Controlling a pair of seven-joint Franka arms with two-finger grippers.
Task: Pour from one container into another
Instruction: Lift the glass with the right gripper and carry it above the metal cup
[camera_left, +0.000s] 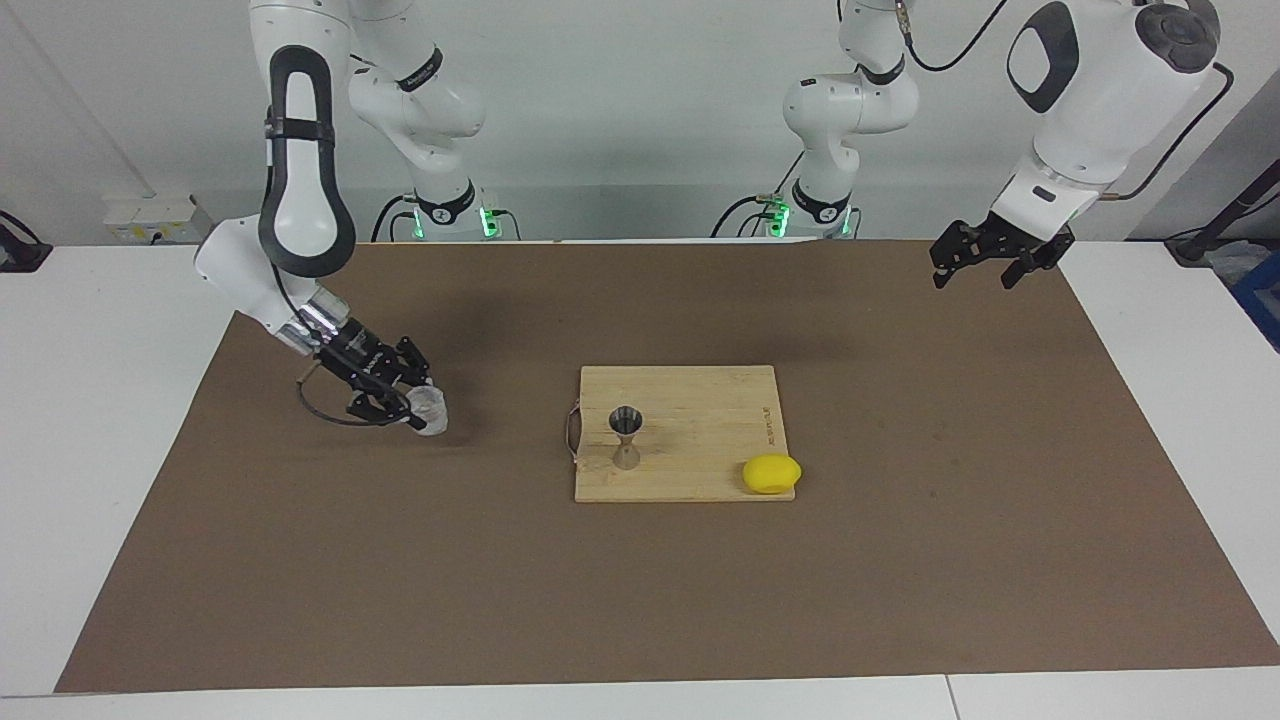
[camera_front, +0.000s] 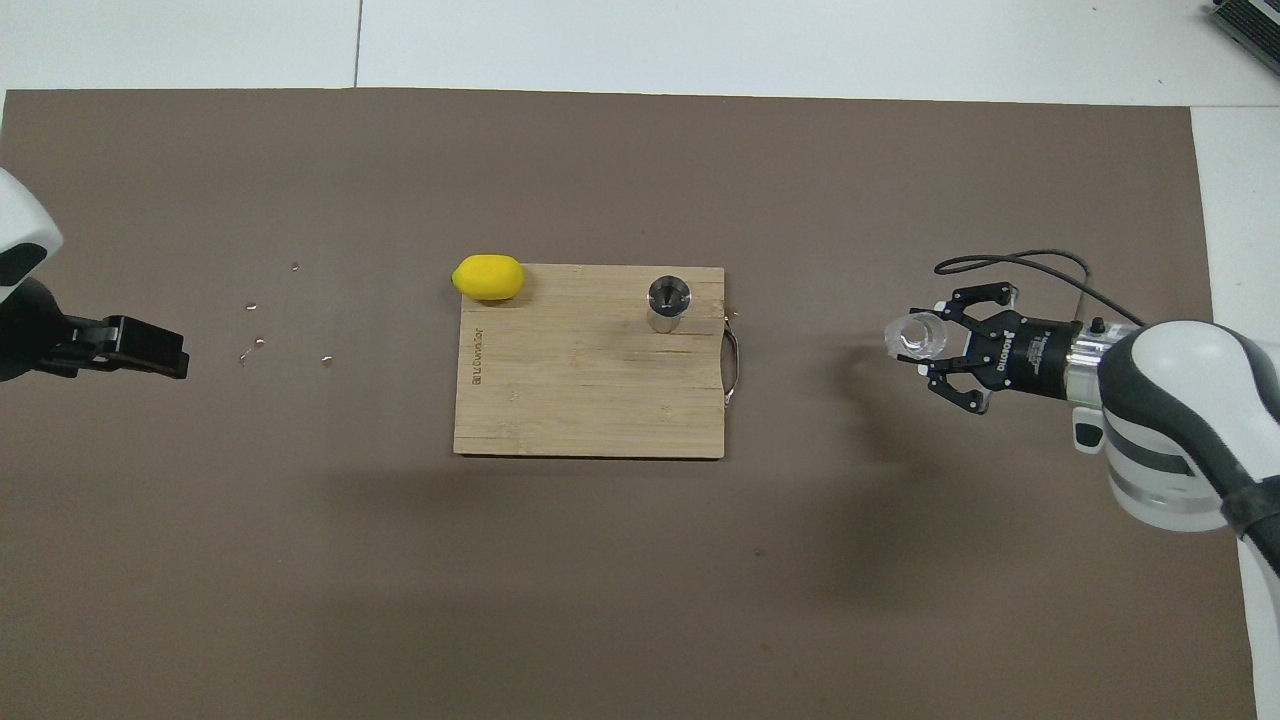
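The small clear glass cup (camera_left: 433, 410) (camera_front: 917, 335) is held low over the brown mat, with my right gripper (camera_left: 418, 404) (camera_front: 938, 341) shut on it. It hangs between the right arm's end of the table and the board. The steel hourglass jigger (camera_left: 626, 437) (camera_front: 668, 303) stands upright on the wooden cutting board (camera_left: 700, 400) (camera_front: 580, 390), near the board's handle end. My left gripper (camera_left: 975, 264) (camera_front: 150, 346) hangs open and empty, raised over the mat at the left arm's end.
A yellow lemon (camera_left: 771, 473) (camera_front: 488, 277) rests at the board's corner toward the left arm's end, farther from the robots. Small clear droplets (camera_front: 258, 342) dot the mat beside the left gripper. A black cable (camera_front: 1030, 258) loops off the right wrist.
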